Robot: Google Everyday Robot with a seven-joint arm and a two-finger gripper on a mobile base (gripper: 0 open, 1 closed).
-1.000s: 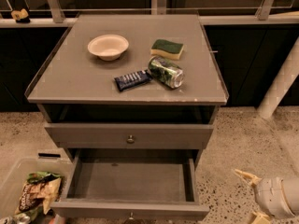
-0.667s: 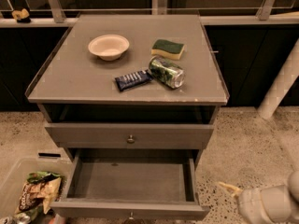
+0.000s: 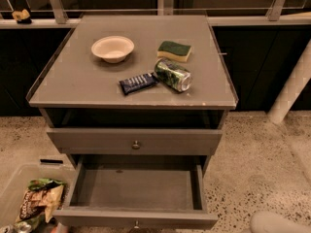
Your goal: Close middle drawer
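Note:
The middle drawer [image 3: 138, 188] of the grey cabinet [image 3: 73, 81] is pulled far out towards me. Its shallow grey box is empty and its small round knob [image 3: 136, 224] sits at the frame's bottom edge. The uppermost drawer [image 3: 97, 141], with the same knob [image 3: 136, 144], stands just above it, nearly flush. The lowest drawer is hidden below the open one. Only a pale rounded part of my gripper [image 3: 278, 223] shows at the bottom right corner, to the right of the open drawer's front and apart from it.
On the cabinet top lie a cream bowl [image 3: 112, 48], a green-and-yellow sponge [image 3: 174, 51], a green can [image 3: 172, 74] on its side and a dark blue snack bar [image 3: 138, 83]. A clear bin with snack bags [image 3: 40, 203] stands on the floor at the left. A white pole [image 3: 291, 89] leans at the right.
My gripper has dropped lower and further out of the frame at the bottom right. The drawers and the objects on top have not moved.

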